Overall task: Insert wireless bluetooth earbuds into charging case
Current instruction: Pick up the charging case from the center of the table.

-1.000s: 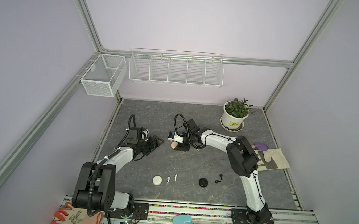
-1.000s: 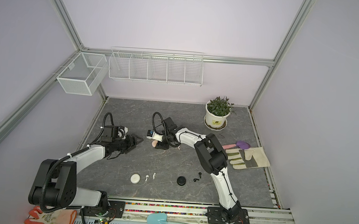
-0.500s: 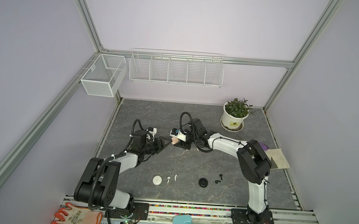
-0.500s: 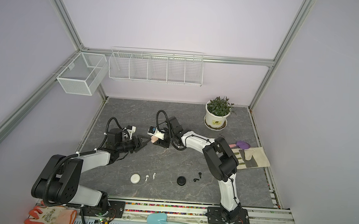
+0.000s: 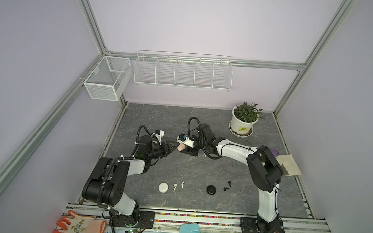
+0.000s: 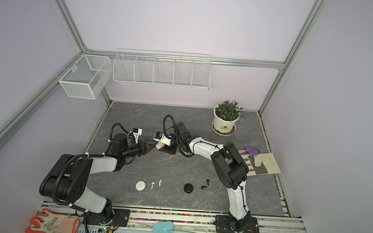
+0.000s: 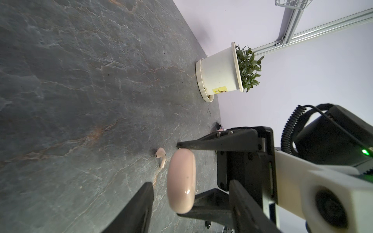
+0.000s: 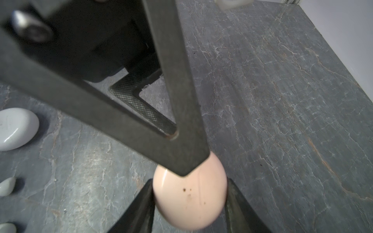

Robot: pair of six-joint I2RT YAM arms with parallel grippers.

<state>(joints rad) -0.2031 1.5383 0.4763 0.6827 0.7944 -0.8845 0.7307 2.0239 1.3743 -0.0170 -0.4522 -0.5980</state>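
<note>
Where the arms meet: pale pink glossy round charging case (image 7: 181, 181), clamped on edge by right tool (image 8: 189, 181).
Left tool (image 5: 175, 147): spread wide, astride that case.
Pale pink stemmed earbud (image 7: 160, 156): on grey veined desk (image 7: 80, 80), beside case.

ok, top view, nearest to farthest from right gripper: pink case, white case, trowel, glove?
1. Pink case: in the jaws of the right gripper.
2. White case: table front.
3. Trowel: front rail, middle.
4. Glove: front left corner.
</note>
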